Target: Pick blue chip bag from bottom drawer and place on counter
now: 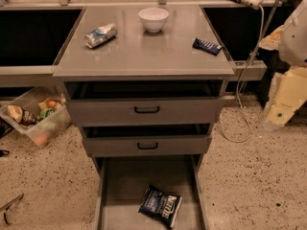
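The blue chip bag [160, 204] lies flat on the grey floor of the bottom drawer [124, 186], which is pulled out, toward its front right. The counter [144, 51] is the grey top of the cabinet above the drawers. My arm hangs at the right edge of the view, and the gripper [277, 115] is at its lower end. It is beside the cabinet, higher than the counter top, far above and to the right of the bag. It holds nothing that I can see.
On the counter stand a white bowl [153, 18], a crushed silver can [100, 35] and a small dark-blue bar wrapper [206, 45]. Two shallower drawers with black handles [147, 109] are partly open. A clear bin of snacks [36, 116] sits on the floor at the left. A cable [244, 104] hangs at the right.
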`<action>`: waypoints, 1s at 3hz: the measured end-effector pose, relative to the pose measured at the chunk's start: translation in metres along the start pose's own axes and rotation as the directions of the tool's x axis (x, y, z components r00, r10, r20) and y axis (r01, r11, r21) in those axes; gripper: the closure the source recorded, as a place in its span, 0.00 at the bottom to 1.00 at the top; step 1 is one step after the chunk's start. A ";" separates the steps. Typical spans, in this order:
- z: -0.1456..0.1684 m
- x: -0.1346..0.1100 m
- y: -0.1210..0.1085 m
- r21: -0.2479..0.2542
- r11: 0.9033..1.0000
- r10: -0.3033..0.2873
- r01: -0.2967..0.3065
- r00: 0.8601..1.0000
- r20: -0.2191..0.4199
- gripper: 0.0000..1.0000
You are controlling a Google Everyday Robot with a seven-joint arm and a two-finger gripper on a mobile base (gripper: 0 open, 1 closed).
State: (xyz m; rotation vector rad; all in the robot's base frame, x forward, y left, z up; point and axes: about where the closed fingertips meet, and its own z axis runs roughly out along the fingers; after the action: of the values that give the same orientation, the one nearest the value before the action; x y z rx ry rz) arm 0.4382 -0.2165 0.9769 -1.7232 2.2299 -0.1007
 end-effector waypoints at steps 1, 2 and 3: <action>0.000 0.000 0.000 0.000 1.000 0.000 0.000 1.000 0.000 0.00; 0.013 -0.001 0.001 0.002 1.000 -0.012 0.011 1.000 0.019 0.00; 0.056 -0.003 0.012 -0.016 0.999 -0.029 0.030 0.995 0.095 0.00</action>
State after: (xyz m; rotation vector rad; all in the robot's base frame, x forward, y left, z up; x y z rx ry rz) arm 0.4444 -0.2025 0.9214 -1.7332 2.1442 -0.0066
